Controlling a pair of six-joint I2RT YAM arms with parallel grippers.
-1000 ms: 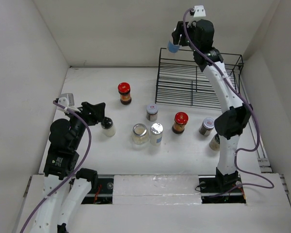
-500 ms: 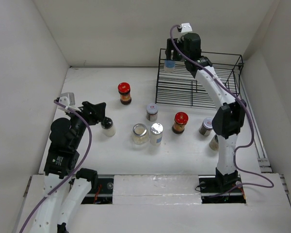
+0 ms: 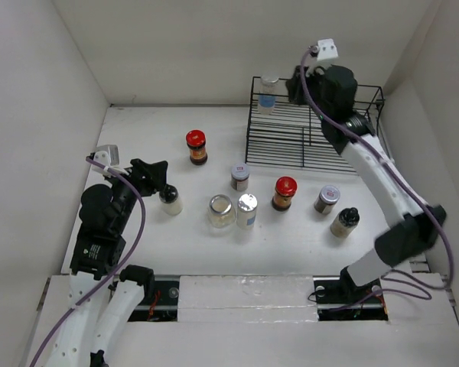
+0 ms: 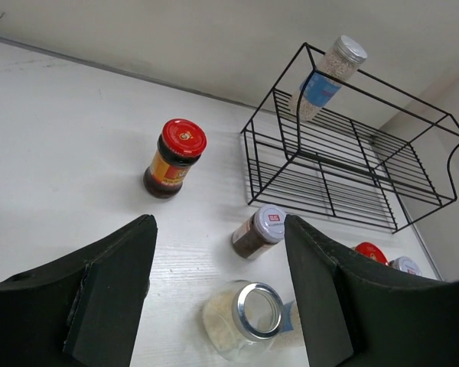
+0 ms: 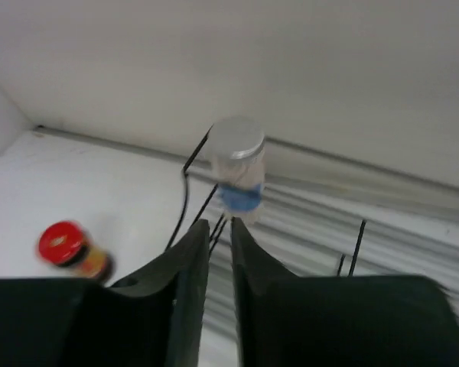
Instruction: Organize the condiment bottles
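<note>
Rack [image 3: 279, 145] holds one blue-labelled jar [image 3: 268, 92] — at its back-left corner.

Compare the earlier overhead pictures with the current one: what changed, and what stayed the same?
The right gripper lowered the blue-labelled jar onto the back-left corner of the black wire rack, let it go and drew back to the right, empty. The jar now stands there alone. The left gripper stayed open beside the white bottle, and the other bottles did not move.
</note>
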